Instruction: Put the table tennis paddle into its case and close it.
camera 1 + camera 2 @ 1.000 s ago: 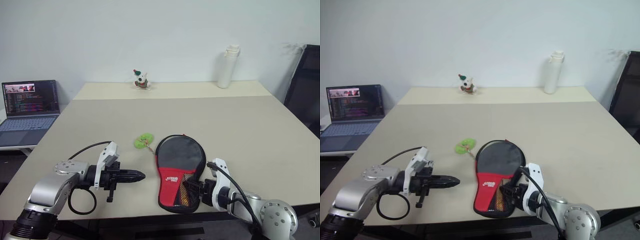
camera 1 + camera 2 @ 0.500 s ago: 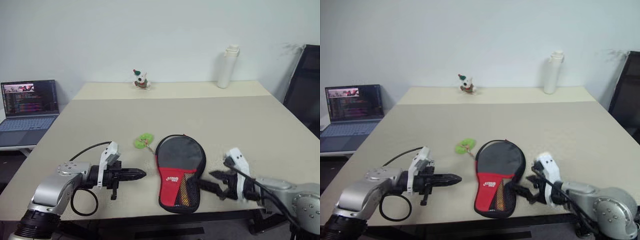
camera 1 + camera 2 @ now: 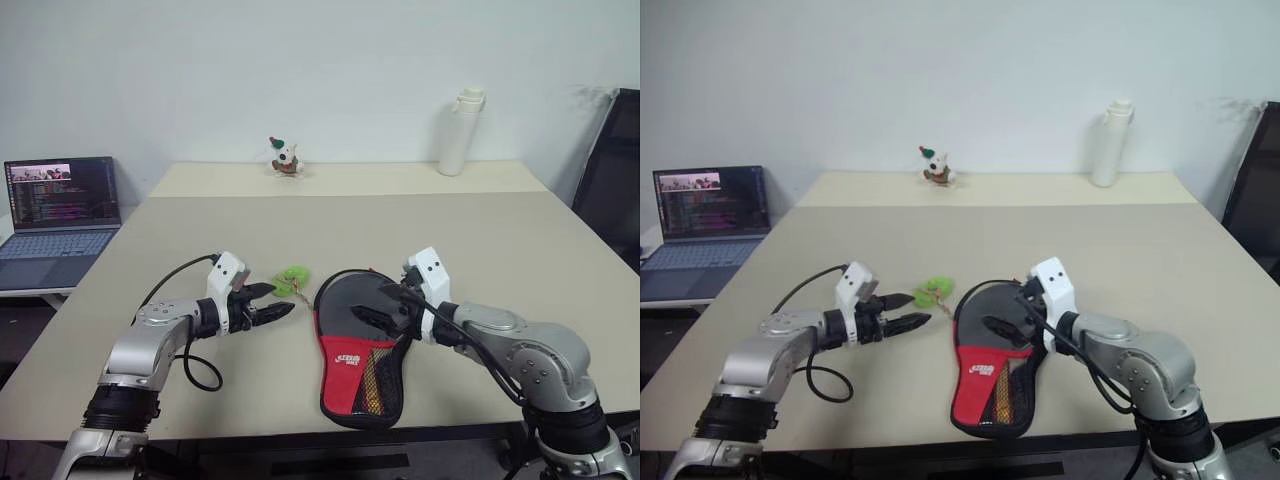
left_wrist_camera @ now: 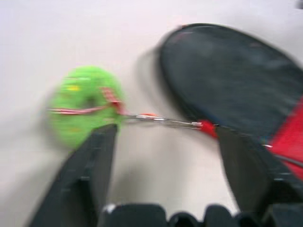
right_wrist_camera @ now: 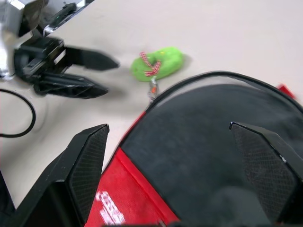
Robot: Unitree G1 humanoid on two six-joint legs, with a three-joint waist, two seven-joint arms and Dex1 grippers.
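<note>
Your flat black-and-red fabric case [image 3: 362, 340] lies on the worktop [image 3: 500, 260]; closure is unverified. Both jaws stand open, empty.

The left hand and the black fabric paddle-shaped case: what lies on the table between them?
Between the left hand and the black fabric case lies the round green tag, joined to the case rim by a thin cord, clearest in the left wrist view.

Left gripper [image 4: 165, 163] fingers [image 4: 94, 161] stood spread wide. Green tag [image 4: 85, 101] lay beyond one fingertip, its red-striped ribbon and metal link running to the case [image 4: 232, 75] rim. Case's black face and a red edge lay flat on the table [image 4: 71, 28].
</note>
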